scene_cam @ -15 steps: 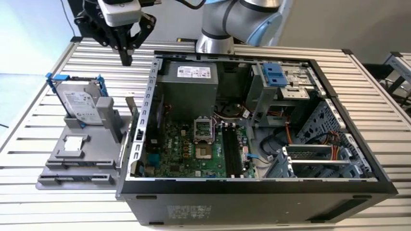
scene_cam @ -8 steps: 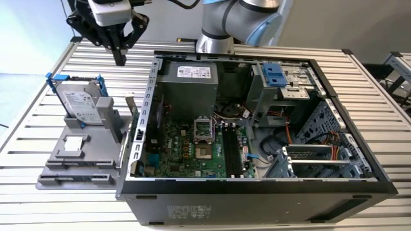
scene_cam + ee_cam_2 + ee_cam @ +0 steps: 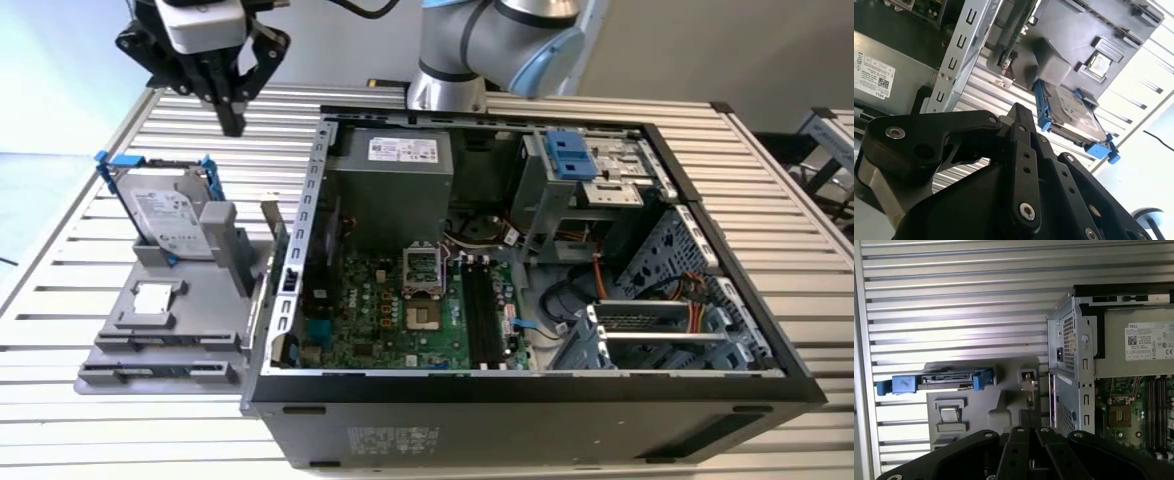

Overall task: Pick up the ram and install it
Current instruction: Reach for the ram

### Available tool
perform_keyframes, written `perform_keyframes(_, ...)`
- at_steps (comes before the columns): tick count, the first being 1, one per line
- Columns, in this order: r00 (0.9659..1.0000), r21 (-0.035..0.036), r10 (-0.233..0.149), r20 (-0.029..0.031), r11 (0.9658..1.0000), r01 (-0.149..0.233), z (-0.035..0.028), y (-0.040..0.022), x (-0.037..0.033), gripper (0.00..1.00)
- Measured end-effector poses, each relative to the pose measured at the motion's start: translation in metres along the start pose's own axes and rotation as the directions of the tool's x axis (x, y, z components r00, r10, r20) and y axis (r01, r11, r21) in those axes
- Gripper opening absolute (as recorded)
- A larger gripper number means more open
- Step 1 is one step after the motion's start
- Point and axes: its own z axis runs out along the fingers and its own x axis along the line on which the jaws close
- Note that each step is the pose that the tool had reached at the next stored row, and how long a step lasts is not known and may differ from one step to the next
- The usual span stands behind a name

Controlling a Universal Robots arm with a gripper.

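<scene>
Hovering clenched above the slatted table (image 3: 120,430), the tool (image 3: 234,124) hangs near the white-labelled hard drive (image 3: 171,222).

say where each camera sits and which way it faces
exterior view: off the arm, high, looking down on the computer case and grey tray; arm and gripper show
first wrist view: on the wrist, looking down past the gripper at grey tray and table
second wrist view: on the wrist, looking along the gripper at the hard drive
shared: all three show the gripper and hard drive
</scene>
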Motion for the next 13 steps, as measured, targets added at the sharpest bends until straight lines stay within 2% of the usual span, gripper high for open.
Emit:
perform_keyframes(5, 1.0000, 0.0000, 0.000, 0.0000, 1.0000, 0.000, -0.0002, -0.0009, 0.0134, 0.00)
perform_keyframes(11, 1.0000, -0.0003, 0.000, 0.0000, 1.0000, 0.000, -0.0007, -0.0025, 0.0362, 0.00)
perform_keyframes(13, 1.0000, -0.0003, -0.001, -0.0001, 1.0000, 0.001, -0.0007, -0.0029, 0.0411, 0.00)
